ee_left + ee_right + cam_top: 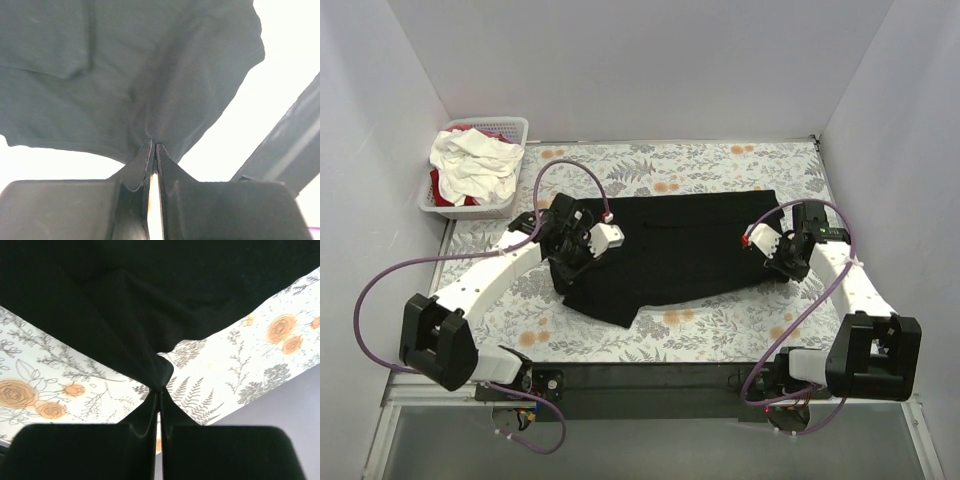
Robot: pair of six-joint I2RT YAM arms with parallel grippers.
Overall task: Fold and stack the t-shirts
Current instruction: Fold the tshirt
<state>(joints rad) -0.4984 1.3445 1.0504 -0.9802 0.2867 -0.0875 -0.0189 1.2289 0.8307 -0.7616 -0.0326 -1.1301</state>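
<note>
Black t-shirt lies in the middle of the flowery worktop, with plain white walls all round. Its long side runs left to right. The left pincer squeezes its left edge tight, and the right pincer squeezes its right edge. White and red t-shirts sit in a basket at the far left corner.
</note>
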